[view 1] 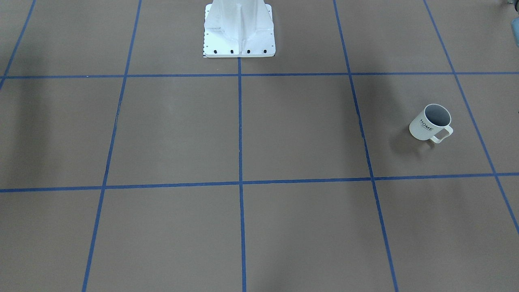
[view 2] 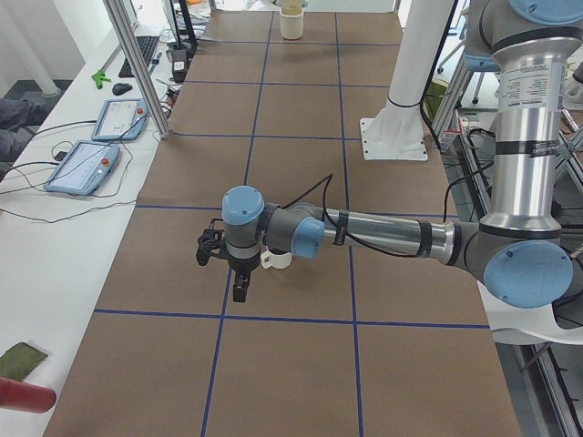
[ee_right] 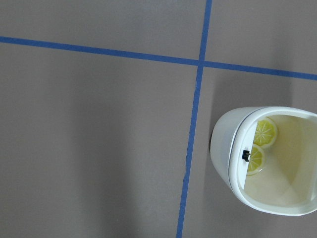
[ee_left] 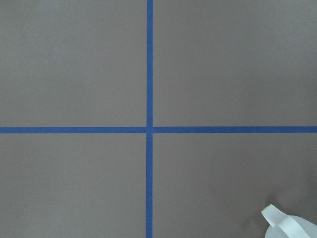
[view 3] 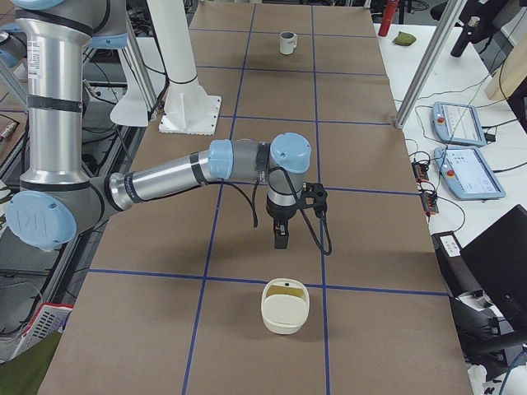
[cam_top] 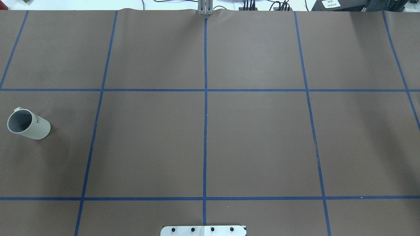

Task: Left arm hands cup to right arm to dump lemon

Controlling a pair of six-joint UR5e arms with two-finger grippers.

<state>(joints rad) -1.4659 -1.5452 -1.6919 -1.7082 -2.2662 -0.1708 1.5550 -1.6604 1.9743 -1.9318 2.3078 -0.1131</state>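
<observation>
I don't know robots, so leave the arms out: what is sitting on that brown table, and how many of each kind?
off-white mug with black "HOME" lettering: 1
cream squarish plastic tub: 1
yellow lemon slices, inside the tub: 2
Total: 4

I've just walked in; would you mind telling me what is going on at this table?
Nothing is held yet. The cup stands upright on the table at the robot's left end, untouched, with no lemon showing inside. The left arm reaches out low, the left gripper pointing down close by the cup. The right arm holds the right gripper over the other end, near a cream tub holding two lemon slices. Whether either gripper is open cannot be told.
</observation>
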